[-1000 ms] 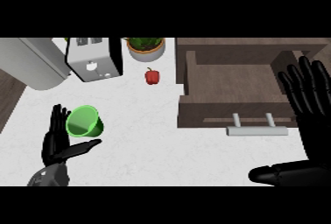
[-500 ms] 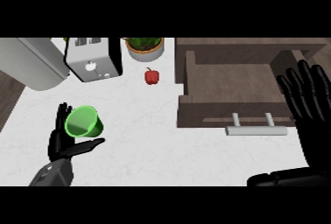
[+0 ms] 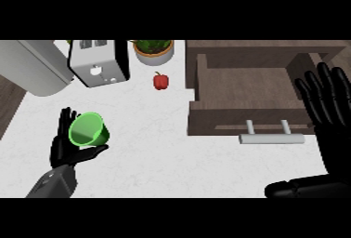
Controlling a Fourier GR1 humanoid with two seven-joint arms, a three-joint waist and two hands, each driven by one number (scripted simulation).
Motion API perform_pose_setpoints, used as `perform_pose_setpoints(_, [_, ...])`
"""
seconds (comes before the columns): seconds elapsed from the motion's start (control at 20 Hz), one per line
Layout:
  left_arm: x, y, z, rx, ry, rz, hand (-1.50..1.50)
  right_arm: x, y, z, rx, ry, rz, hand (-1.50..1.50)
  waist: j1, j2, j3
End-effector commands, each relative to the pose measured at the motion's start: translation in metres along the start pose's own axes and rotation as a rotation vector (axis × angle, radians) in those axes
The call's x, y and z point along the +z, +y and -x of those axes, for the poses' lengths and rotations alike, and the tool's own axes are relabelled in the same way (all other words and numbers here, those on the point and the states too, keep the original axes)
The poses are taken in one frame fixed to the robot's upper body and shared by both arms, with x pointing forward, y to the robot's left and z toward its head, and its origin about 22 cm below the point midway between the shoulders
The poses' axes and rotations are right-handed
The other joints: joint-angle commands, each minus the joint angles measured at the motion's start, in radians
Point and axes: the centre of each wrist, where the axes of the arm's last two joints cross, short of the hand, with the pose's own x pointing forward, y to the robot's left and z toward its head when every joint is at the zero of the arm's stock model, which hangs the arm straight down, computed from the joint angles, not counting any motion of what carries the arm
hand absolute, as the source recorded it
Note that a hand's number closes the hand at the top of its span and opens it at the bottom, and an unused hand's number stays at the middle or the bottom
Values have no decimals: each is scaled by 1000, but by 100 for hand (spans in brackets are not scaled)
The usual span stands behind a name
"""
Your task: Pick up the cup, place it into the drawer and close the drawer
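A green cup (image 3: 89, 130) stands on the counter by my open left hand (image 3: 69, 149) at the lower left of the head view, its mouth facing up. The fingers stand behind the cup and the thumb curls under it. The brown drawer (image 3: 200, 91) stands pulled out at the upper right, its inside bare, with a pale bar handle (image 3: 270, 138) on its front. My right hand (image 3: 331, 111) stays open with fingers up at the right edge, beside the drawer's right end.
A silver toaster (image 3: 99, 62) stands at the top left with a large grey appliance (image 3: 31, 66) to its left. A potted plant (image 3: 153, 50) and a red bell pepper (image 3: 160, 81) lie between the toaster and the drawer.
My left hand has shifted slightly up and to the right. The right hand has barely moved.
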Motion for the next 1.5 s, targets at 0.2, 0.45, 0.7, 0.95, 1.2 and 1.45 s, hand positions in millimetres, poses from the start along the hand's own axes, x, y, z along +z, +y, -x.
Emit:
perform_pose_setpoints(0.2, [4, -21, 10, 146, -9, 75, -150, -5, 7, 3, 8, 1, -10, -150, 0, 0, 0])
perform_pose_setpoints(0.45, [6, -13, 9, 198, -50, 118, 150, -8, -2, -4, -9, 0, -5, -150, -3, 2, -1])
perform_pose_setpoints(0.7, [-14, -22, -1, 154, -130, 99, 150, 1, -2, -9, 6, -10, -8, -150, -10, 3, -1])
perform_pose_setpoints(0.95, [10, -30, 13, 140, -182, 124, 150, -1, 3, 1, 16, -6, 5, -150, 4, -1, 0])
perform_pose_setpoints(1.2, [12, -21, 8, 116, -219, 116, 150, -7, -11, -2, 4, 7, 0, -150, 6, -2, 1])
perform_pose_setpoints(1.45, [10, -57, 7, 156, -272, 157, 150, 1, 4, -6, 12, 11, 21, -150, 13, -6, 2])
